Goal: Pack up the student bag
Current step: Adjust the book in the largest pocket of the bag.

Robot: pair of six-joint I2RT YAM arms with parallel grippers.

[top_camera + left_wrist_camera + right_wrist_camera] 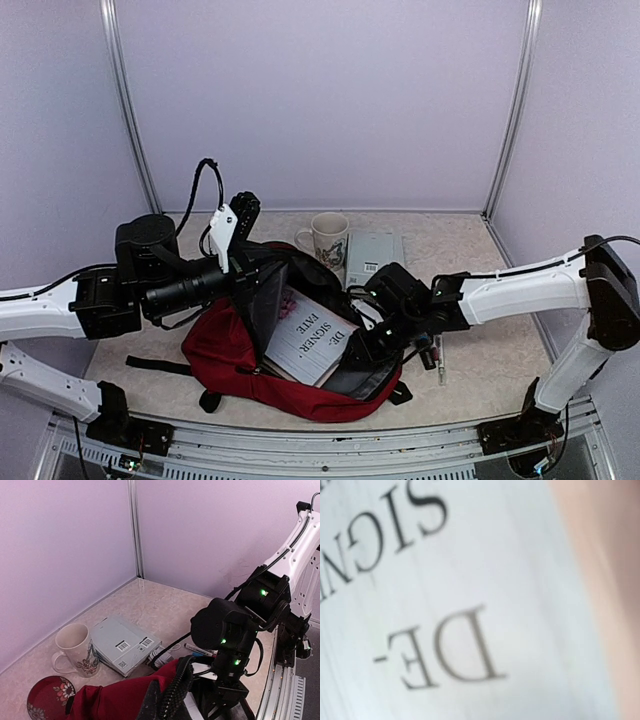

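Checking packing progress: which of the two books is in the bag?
The white book with big black lettering, in the red bag; the grey book with barcode stickers lies on the table beside the mug.

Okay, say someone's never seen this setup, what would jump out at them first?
The dark-red student bag, lying open, dominates the middle of the overhead view. A white book with large black lettering lies in its mouth, the right gripper at its corner, and its cover fills the right wrist view. Behind the bag are a patterned mug and a grey book.
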